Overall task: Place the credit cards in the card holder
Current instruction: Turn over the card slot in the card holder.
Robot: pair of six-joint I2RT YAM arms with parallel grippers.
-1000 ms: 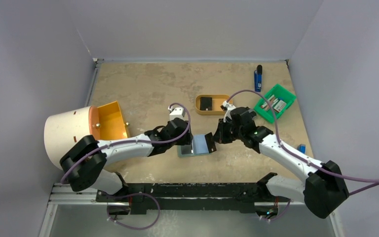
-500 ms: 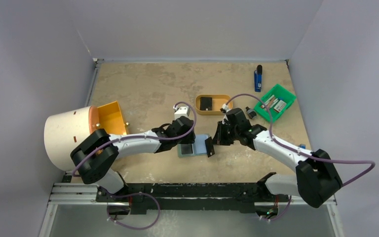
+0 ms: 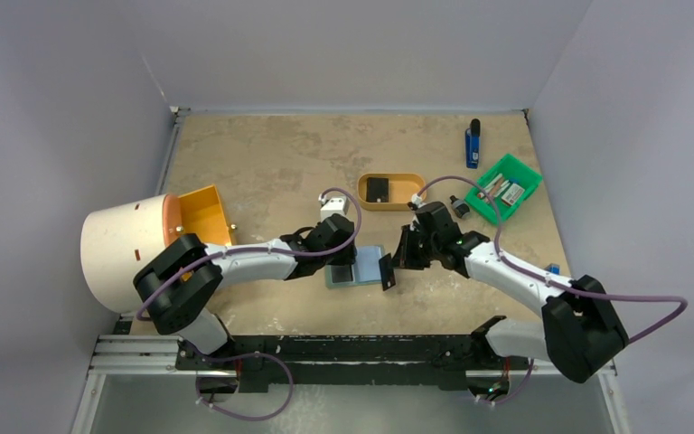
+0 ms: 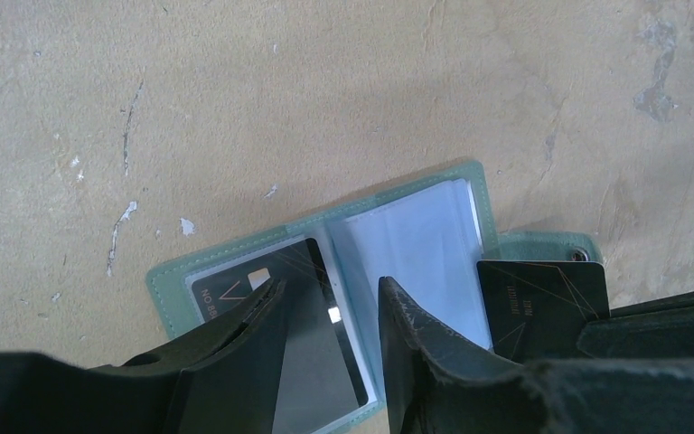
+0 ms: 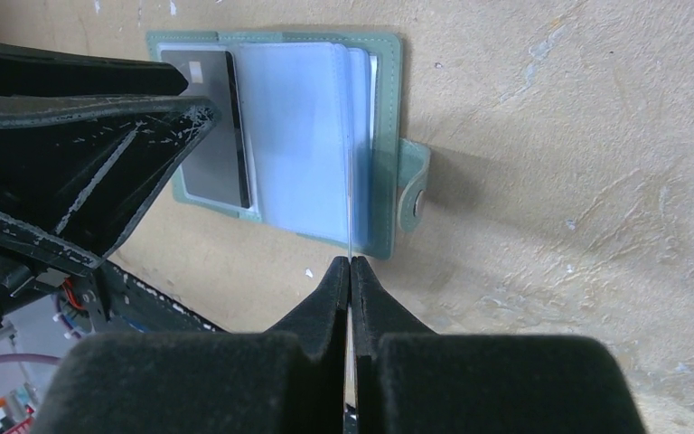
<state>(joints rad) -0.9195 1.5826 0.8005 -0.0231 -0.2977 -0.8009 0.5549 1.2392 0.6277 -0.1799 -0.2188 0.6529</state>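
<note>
Right wrist view: your right claw (image 5: pixel 351 271) pinches a black card (image 4: pixel 542 303) edge-on above the open card holder (image 5: pixel 387 108); your left claw (image 4: pixel 332 289), half-open, empty, stands over its spine.

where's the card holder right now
The card holder lies open front centre in the top view, between the left hand and the right hand holding a black card, on the robot's side of the tan oval tray.

Soft, even overhead light on the table (image 3: pixel 262 163), top view sharp, faint shadows under both arms. Wrist views are bright: card holder (image 4: pixel 416 226) is crisp with a pale sheen, black card (image 4: pixel 542 303) is in focus, left gripper (image 4: pixel 330 285) looms dark and blurred along the bottom edge.
</note>
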